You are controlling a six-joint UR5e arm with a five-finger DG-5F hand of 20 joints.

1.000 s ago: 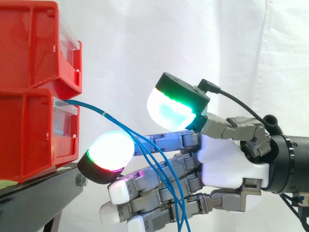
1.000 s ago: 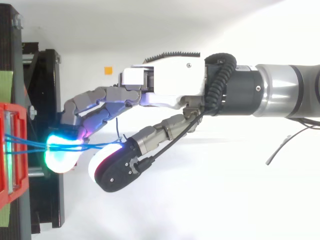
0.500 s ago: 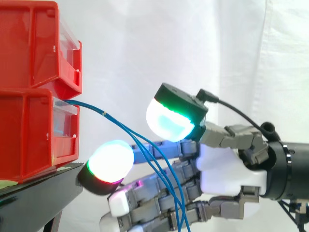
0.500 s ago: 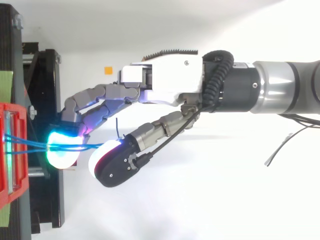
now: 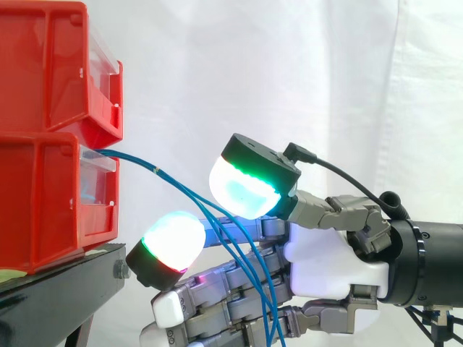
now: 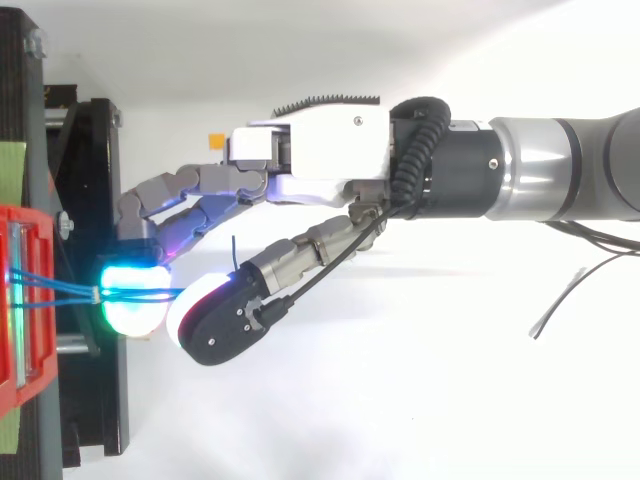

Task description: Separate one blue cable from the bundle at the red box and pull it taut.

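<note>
Side view: robot hand (image 5: 329,253) lower, leftward.

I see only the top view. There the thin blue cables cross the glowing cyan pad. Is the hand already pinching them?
Observer: No. From the side, on the hand, the thumb's green-glowing pad stands above the lower finger pad with a clear gap. The thin blue cables run through that gap.
Operator: Are the cables taut?
Observer: No. They leave the front of the lower red plastic bin and curve downward, slack, to the picture's bottom edge.
Operator: Is one strand apart from the others?
Observer: Yes, in the top view. Several others fan out together across the fingers.
</note>
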